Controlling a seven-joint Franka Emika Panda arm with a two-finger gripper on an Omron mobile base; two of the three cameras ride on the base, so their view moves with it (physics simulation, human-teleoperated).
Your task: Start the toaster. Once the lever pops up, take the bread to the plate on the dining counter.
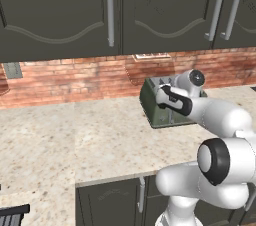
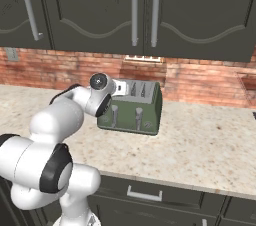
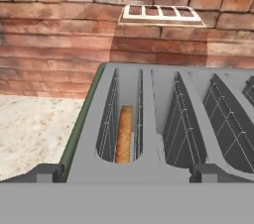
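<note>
The dark olive-green toaster [image 2: 145,115] stands on the wall counter against the brick wall, also seen from the other side as the toaster [image 1: 151,104]. Two pale levers [image 2: 139,115] stand on its front face. In the hand view the toaster's silvery slotted top [image 3: 149,119] is close below, and the brown bread [image 3: 124,134] sits upright deep in the leftmost slot. My gripper [image 3: 126,173] hovers just above the toaster's near edge, open, its fingertips [image 3: 47,172] far apart with nothing between them. In the right base view the gripper [image 2: 120,88] is over the toaster's left end. The plate and the dining counter are out of view.
The beige speckled wall counter [image 1: 75,135] runs left and right of the toaster. Dark upper cabinets [image 2: 135,10] hang overhead. A white vent plate [image 3: 161,14] is set in the brick wall behind the toaster, and a grey outlet [image 1: 12,70] sits at far left.
</note>
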